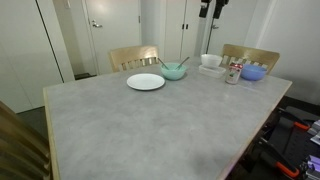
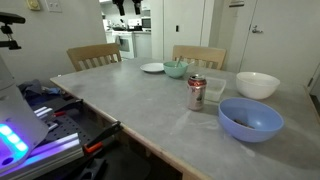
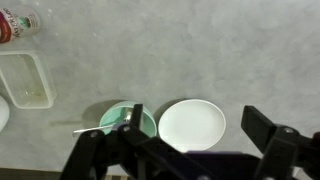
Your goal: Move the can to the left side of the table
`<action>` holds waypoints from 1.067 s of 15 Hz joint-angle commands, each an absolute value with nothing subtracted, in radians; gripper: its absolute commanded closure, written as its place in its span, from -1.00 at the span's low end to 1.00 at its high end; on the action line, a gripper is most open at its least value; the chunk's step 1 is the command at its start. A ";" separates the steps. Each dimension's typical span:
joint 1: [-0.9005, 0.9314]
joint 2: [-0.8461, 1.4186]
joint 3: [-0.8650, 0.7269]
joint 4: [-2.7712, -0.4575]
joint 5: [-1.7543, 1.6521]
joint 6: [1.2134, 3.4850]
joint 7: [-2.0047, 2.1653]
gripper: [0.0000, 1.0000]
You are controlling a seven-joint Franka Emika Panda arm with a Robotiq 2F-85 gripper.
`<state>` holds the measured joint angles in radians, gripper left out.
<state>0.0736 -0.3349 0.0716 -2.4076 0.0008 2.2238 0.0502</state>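
Observation:
The can (image 1: pixel 233 72) is small and silver with red markings. It stands upright near the far right of the grey speckled table (image 1: pixel 150 125), between a white bowl (image 1: pixel 211 60) and a blue bowl (image 1: pixel 254 72). It shows in both exterior views (image 2: pixel 197 92) and at the top left corner of the wrist view (image 3: pixel 12 25). My gripper (image 3: pixel 200 140) is open and empty. It hangs high above the table, to one side of a white plate (image 3: pixel 192 125), well away from the can. In the exterior views it shows only at the top edge (image 1: pixel 212 8).
A teal bowl (image 1: pixel 175 71) with a spoon sits beside the white plate (image 1: pixel 146 82). A clear rectangular container (image 3: pixel 25 80) lies next to the can. Wooden chairs (image 1: pixel 133 57) (image 1: pixel 250 55) stand at the far side. Cables and gear (image 2: pixel 60 120) lie beside the table.

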 commanded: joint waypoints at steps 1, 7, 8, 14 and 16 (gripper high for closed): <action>0.029 -0.256 0.033 -2.331 -0.017 2.217 0.040 -1.00; -0.049 -0.134 -0.041 -2.234 -0.035 2.281 0.075 -1.00; -0.059 -0.113 -0.053 -2.224 -0.036 2.306 0.074 -1.00; -0.108 0.006 -0.114 -2.151 -0.048 2.340 0.072 -1.00; -0.126 0.042 -0.137 -2.118 -0.053 2.319 0.087 -1.00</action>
<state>-0.0983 -0.0265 -0.1184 -2.1840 -0.0364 2.3319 0.0640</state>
